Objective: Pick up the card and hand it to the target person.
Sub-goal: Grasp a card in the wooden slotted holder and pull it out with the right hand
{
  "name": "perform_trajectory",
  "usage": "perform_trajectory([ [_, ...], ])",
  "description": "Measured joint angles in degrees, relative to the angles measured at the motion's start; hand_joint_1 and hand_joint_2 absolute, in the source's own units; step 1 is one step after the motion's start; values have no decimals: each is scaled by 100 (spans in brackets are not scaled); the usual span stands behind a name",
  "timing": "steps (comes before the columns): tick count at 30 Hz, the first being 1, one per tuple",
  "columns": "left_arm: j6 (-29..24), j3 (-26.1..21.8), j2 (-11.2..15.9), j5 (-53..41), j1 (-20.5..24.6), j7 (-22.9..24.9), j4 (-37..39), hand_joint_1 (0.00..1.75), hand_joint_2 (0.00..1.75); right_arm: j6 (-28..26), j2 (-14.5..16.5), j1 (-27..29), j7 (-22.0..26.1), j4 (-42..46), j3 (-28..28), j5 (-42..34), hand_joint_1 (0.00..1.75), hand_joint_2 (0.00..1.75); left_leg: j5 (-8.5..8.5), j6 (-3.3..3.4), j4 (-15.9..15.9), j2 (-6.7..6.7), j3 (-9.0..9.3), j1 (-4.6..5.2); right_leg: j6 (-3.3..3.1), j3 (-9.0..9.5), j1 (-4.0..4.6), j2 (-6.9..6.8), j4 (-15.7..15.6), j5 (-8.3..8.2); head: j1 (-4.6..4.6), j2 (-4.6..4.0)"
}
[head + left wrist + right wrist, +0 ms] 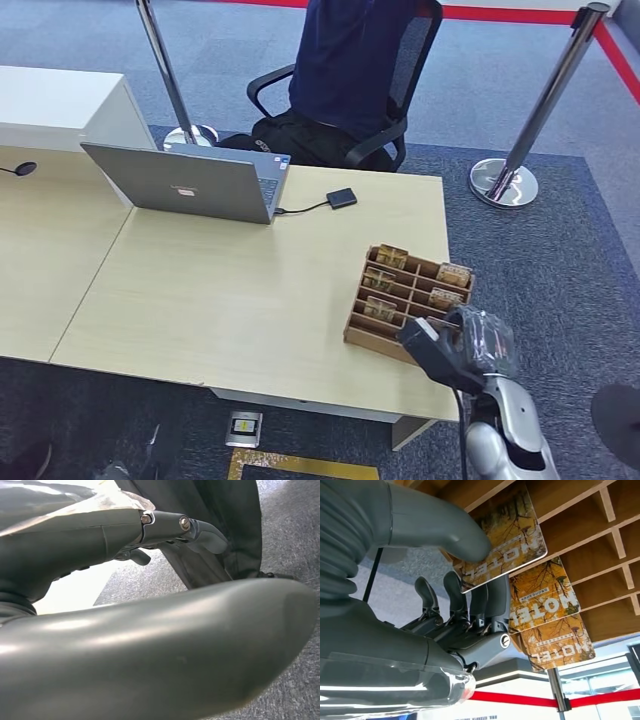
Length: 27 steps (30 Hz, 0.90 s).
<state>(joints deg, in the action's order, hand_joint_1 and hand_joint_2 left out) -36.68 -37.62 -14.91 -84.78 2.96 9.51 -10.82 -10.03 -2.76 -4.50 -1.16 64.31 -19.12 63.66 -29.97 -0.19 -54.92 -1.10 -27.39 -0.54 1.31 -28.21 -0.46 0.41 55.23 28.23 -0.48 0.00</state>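
Observation:
A wooden divided box [370, 345] stands at the table's [226, 290] right front corner, with several yellow-brown hotel cards [380, 309] in its slots. My right hand [460, 345] is at the box's near right corner. In the right wrist view its thumb [444, 527] presses on top of one card [508, 535] while the fingers [486, 605] curl under it, so the card is pinched. Two more cards [542, 597] lie in the slots behind. A person in dark clothes [347, 60] sits in an office chair beyond the table. My left hand [158, 650] hangs over the carpet, holding nothing.
A grey laptop [196, 185] stands open at the table's far side, cabled to a small black drive [341, 198]. Chrome stanchions [504, 180] stand on the carpet to the right and behind the laptop [181, 130]. A white cabinet [60, 100] sits far left.

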Motion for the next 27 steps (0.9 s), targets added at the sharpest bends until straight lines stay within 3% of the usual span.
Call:
perform_trajectory([
  [4,2,1,0,-7,0,0,0,0,0,38,-30,-24,59,99,0,-103,123,175,0,0,0,0,0,0,0,0,0,0,0,0,0,0],
  [14,45,0,2,-22,0,1,0,0,0,102,-73,-19,104,391,-1,-214,132,175,0,0,0,0,0,0,0,-1,0,0,0,0,0,0],
  [27,50,1,2,-7,0,16,0,0,0,192,-127,-216,350,1354,-80,-491,131,175,2,-1,0,1,-1,0,-2,0,0,0,2,-2,-1,0],
])
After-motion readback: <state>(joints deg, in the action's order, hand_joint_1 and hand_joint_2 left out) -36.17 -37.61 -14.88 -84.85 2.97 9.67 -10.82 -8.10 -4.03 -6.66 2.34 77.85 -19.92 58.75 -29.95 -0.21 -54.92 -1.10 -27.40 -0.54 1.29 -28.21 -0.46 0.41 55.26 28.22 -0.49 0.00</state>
